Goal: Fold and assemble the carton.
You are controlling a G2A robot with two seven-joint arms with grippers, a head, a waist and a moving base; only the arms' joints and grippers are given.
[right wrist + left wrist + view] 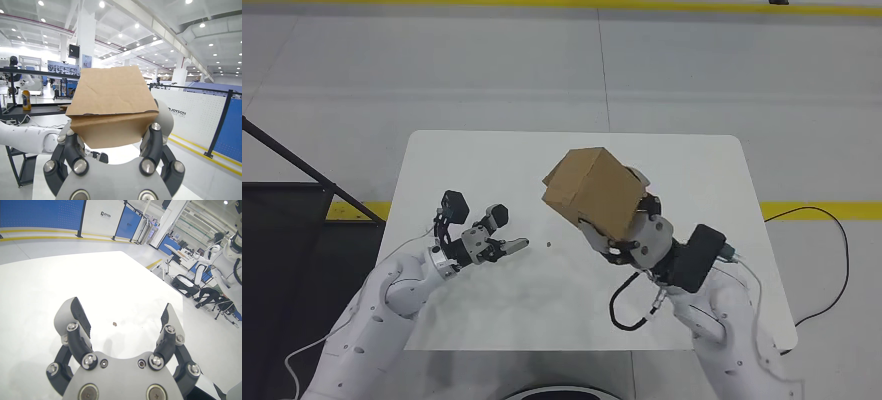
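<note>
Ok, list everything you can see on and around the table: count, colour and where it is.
carton: one, brown, held tilted above the table's right half
table: one, white, in front of the robot
scrap: one, brown, tiny, lying on the table just ahead of the left gripper
floor lines: two, yellow, on the grey floor, one passing by the table, one farther off
left gripper: one, grey with black pads, open with nothing in it, over the table's left half
right gripper: one, grey and black, shut on the carton's lower end
</note>
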